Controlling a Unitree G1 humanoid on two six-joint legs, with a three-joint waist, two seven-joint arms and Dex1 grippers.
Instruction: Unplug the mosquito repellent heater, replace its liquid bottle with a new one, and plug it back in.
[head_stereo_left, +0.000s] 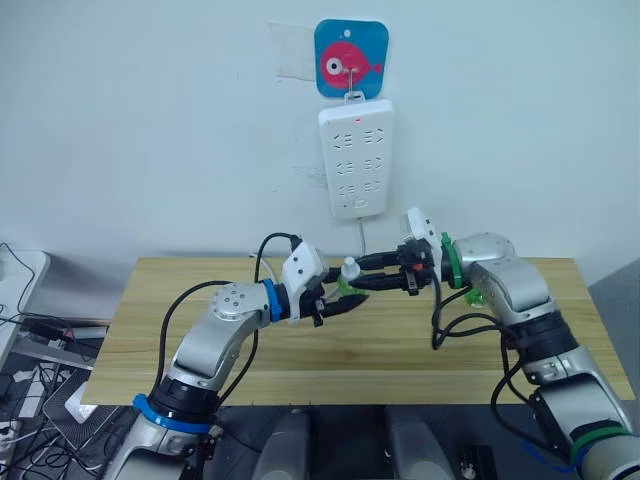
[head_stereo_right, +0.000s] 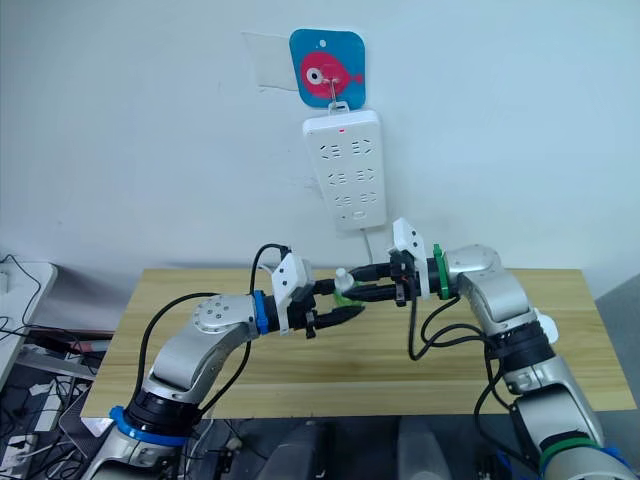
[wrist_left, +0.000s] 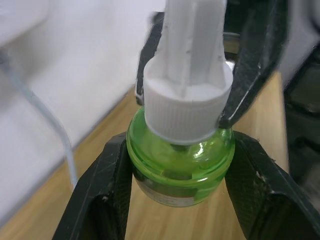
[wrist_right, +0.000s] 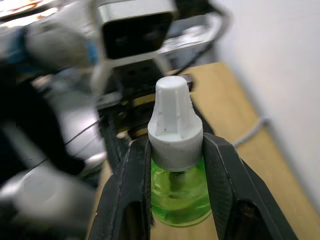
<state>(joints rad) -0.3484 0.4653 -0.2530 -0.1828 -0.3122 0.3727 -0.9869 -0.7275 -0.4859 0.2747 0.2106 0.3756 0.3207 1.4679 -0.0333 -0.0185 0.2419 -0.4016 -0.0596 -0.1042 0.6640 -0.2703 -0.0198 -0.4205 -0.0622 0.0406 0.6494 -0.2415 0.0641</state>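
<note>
1. The capped green bottle (wrist_left: 181, 165) is cut off in the left wrist view: the tip of its white cap (wrist_left: 187, 95) runs past the picture's edge.
2. Both sides of the bottle's body are covered by the left end effector (wrist_left: 180, 200) fingers (wrist_left: 100, 200).
3. In the head views the bottle is too small to make out its label or contents.
4. In the right wrist view, everything behind the bottle is blurred.
5. A green thing (head_stereo_left: 473, 297) behind the right forearm is mostly hidden.
</note>
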